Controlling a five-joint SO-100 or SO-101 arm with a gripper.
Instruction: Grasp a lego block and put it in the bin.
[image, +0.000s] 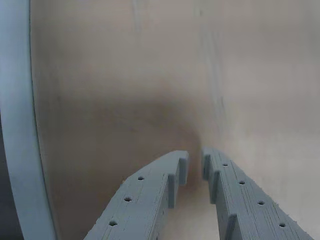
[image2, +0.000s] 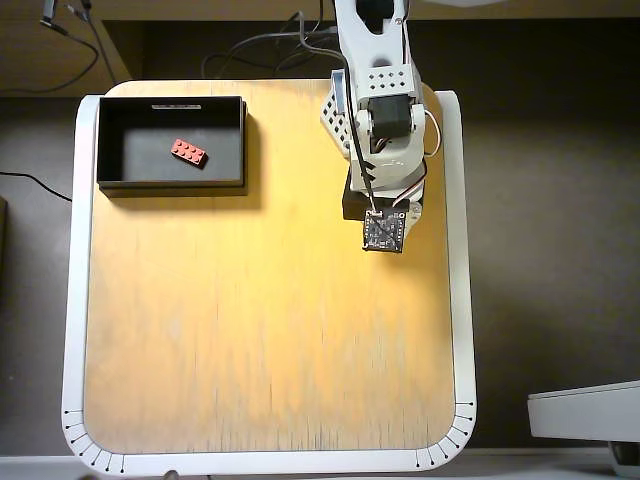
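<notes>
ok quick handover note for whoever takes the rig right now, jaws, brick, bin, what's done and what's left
Gripper: jaws nearly shut with a thin gap, nothing between them, over bare wood in the wrist view.
Arm: folded back near its base at the table's far edge, right of the bin in the overhead view.
Brick: red, lying on the floor of the bin, which sits at the table's top left corner in the overhead view.
Done: brick is in the bin.
Left: nothing visible; no other brick shows on the table.
</notes>
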